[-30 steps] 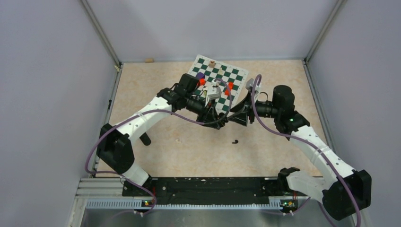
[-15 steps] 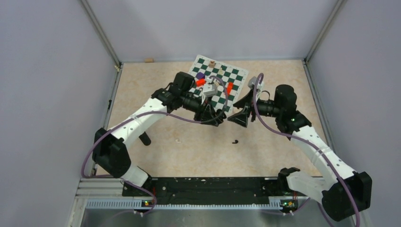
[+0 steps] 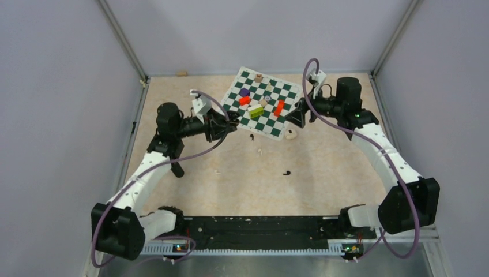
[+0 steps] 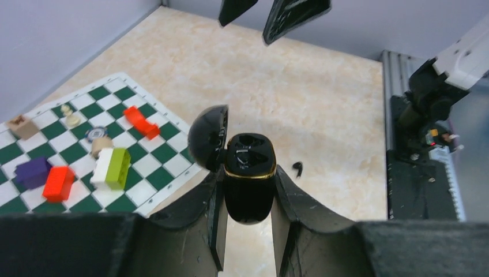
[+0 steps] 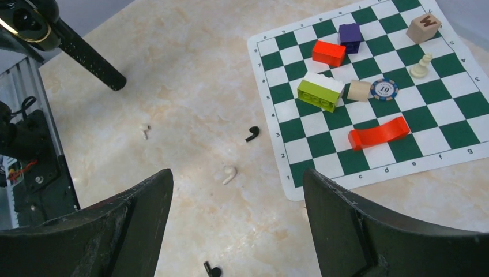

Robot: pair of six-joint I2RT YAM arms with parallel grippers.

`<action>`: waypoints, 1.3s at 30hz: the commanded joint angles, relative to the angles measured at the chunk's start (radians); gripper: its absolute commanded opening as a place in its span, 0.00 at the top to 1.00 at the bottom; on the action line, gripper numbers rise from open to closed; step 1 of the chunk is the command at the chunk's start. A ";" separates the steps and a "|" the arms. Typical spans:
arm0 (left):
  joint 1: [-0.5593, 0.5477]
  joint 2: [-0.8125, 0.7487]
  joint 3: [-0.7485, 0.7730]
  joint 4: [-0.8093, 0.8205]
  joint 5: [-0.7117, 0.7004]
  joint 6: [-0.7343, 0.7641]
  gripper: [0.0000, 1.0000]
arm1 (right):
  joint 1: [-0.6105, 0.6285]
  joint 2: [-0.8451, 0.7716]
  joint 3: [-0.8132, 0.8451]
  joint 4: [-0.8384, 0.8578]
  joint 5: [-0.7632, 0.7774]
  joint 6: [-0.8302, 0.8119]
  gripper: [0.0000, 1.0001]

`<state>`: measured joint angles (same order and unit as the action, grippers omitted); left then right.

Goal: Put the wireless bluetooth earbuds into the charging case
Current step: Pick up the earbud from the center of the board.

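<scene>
White shells (image 3: pixel 144 170) cover my arm links between black joints (image 3: pixel 169 115). Purple cables (image 3: pixel 312 59) loop alongside them. My left end effector's fingers (image 4: pixel 294 213) are matte black.

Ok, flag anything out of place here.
The charging case is held open, wells seemingly empty, in the left gripper, while two black earbuds lie loose on the table near two stray white earbuds.

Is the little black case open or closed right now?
Open. In the left wrist view the charging case, held by the left gripper, has its lid flipped back, so both pockets show.
</scene>
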<state>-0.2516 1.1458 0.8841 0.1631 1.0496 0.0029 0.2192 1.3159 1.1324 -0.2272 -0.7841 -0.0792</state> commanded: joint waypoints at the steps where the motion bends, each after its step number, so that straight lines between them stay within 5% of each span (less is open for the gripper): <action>1: 0.053 -0.073 -0.248 0.714 -0.040 -0.274 1.00 | -0.006 -0.021 -0.035 -0.042 -0.029 -0.149 0.18; 3: 0.060 -0.098 -0.350 0.886 -0.098 -0.319 1.00 | -0.007 -0.041 -0.070 -0.084 -0.026 -0.230 0.19; 9: 0.061 -0.084 -0.421 0.999 -0.041 -0.371 1.00 | 0.029 -0.116 -0.222 -0.174 0.051 -0.422 0.19; 16: 0.086 -0.076 -0.407 1.025 0.069 -0.436 1.00 | 0.067 -0.169 -0.373 0.144 0.078 -0.349 0.20; 19: 0.107 -0.109 -0.362 0.818 0.129 -0.362 1.00 | 0.143 -0.088 -0.328 0.203 0.199 -0.336 0.22; 25: 0.153 -0.158 -0.137 -0.102 0.284 0.266 1.00 | 0.229 0.238 0.001 0.028 0.327 -0.188 0.44; 27: 0.166 -0.161 -0.105 -0.247 0.303 0.383 1.00 | 0.238 0.331 0.104 -0.088 0.342 -0.168 0.49; 30: 0.178 -0.181 -0.164 -0.136 0.312 0.320 1.00 | 0.239 0.365 0.120 -0.158 0.364 -0.232 0.50; 39: 0.175 -0.146 -0.426 0.747 0.109 -0.205 1.00 | 0.233 0.145 -0.138 -0.257 0.471 -0.367 0.49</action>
<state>-0.0788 0.9798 0.5190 0.4793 1.2499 0.0135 0.4492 1.5677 1.0565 -0.4042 -0.3508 -0.4026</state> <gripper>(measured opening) 0.341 0.508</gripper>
